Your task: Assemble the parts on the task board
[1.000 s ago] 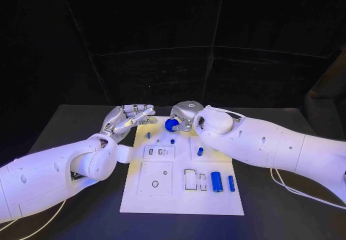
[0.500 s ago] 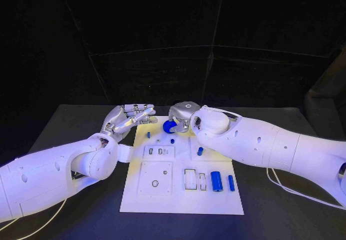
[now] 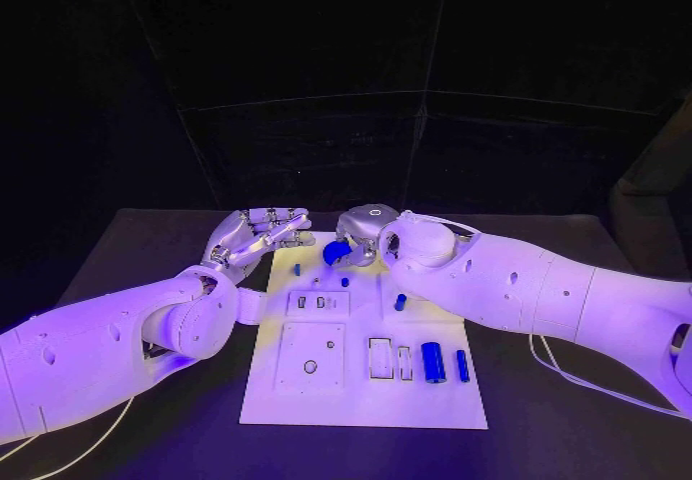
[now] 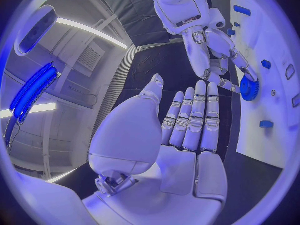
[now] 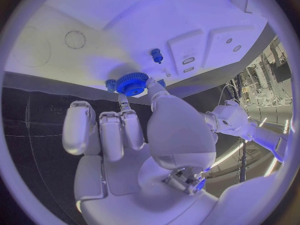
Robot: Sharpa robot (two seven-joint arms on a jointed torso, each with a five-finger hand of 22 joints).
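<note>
No writing or label can be read on the task board (image 3: 361, 400), which lies in the middle of the black table (image 3: 130, 250). The right hand (image 3: 361, 235) pinches a blue gear (image 5: 132, 83) between thumb and a finger at the board's far edge — in the head view the hand covers only a small part of the gear. The left hand (image 3: 260, 232) hangs just beside the board's far left corner, fingers straight and holding nothing, while small blue parts (image 3: 433, 362) lie near the board's right side.
</note>
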